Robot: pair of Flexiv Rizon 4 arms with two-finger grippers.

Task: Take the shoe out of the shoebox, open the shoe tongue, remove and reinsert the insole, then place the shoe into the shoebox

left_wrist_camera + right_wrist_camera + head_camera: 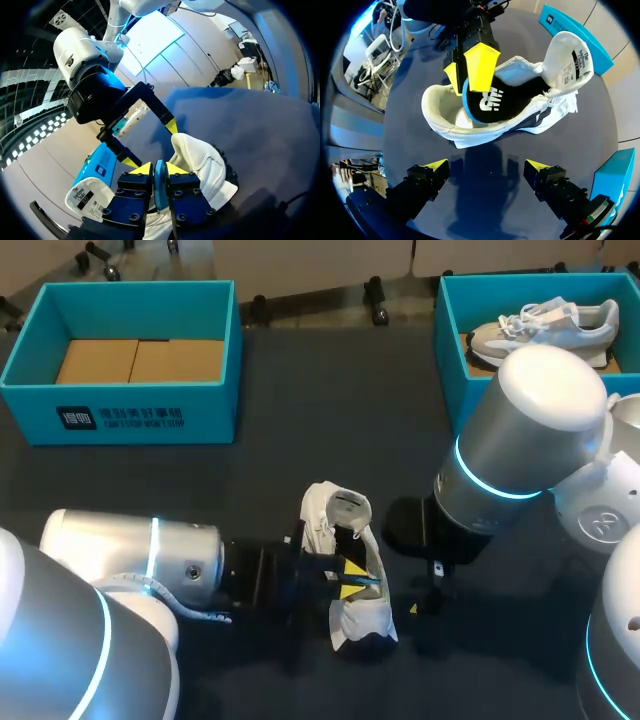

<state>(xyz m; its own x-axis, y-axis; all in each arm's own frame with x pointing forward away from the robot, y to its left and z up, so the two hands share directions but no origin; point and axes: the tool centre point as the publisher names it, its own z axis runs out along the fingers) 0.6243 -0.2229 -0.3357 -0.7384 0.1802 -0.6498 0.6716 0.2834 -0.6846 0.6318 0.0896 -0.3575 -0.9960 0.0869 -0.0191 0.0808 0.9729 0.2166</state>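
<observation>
A white shoe lies on the dark table in the middle, heel toward me, tongue folded back. Its black insole with a blue edge sits partly inside, raised at the heel end. My left gripper comes in from the left and is shut on that raised edge; the left wrist view shows the blue rim pinched between the yellow tips. My right gripper hangs open just beside the shoe with nothing between its fingers. In the head view its arm hides most of it.
A blue shoebox with a cardboard floor stands at the back left. A second blue box at the back right holds another pale shoe. Dark tabletop stretches between the boxes and the shoe.
</observation>
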